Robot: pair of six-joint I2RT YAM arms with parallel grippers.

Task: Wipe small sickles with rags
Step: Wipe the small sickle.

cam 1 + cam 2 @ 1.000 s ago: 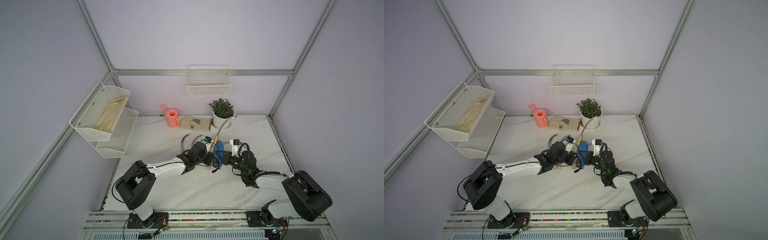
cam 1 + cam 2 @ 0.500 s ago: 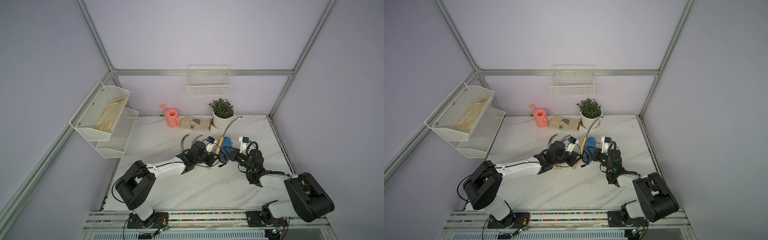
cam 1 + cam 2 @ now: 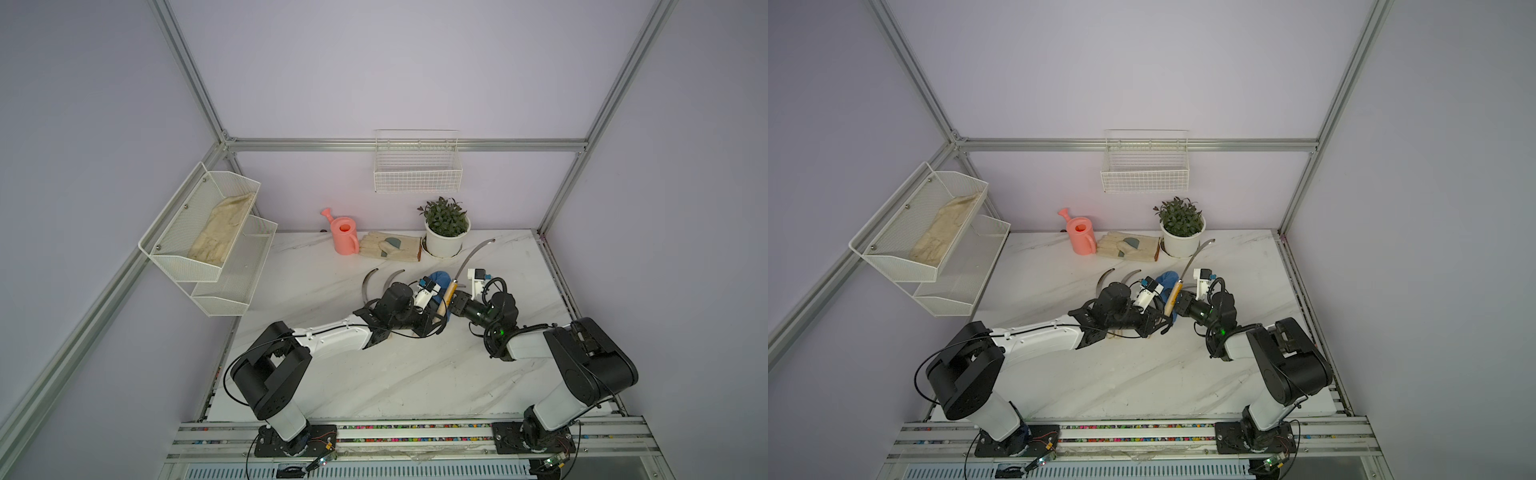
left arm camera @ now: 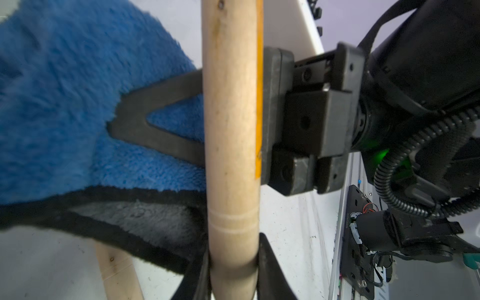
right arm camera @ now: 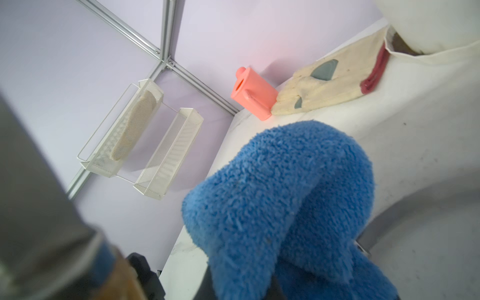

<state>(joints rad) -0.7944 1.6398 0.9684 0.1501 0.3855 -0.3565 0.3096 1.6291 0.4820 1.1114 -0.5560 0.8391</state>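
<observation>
Top views both show the marble table (image 3: 374, 374) with the two arms meeting over its middle. The right gripper (image 3: 451, 309) is clamped on the blue rag (image 3: 440, 277), which hangs bunched just behind a wooden handle. Whether plush and wood touch I cannot tell. That handle belongs to the lifted sickle (image 3: 464, 264). The left gripper (image 3: 436, 321) is clenched on its butt end, and the blade arches up toward the potted plant (image 3: 446, 224). The cloth sits at handle level, off the blade.

Behind the left arm, two more sickles (image 3: 365, 286) lie on the table, blades curving side by side. The left wrist view shows a loose handle (image 4: 114, 272) lying under the rag.

I judge the task partway. One sickle is in hand for wiping. Nothing shows whether the lying ones are wiped, so they probably remain.
</observation>
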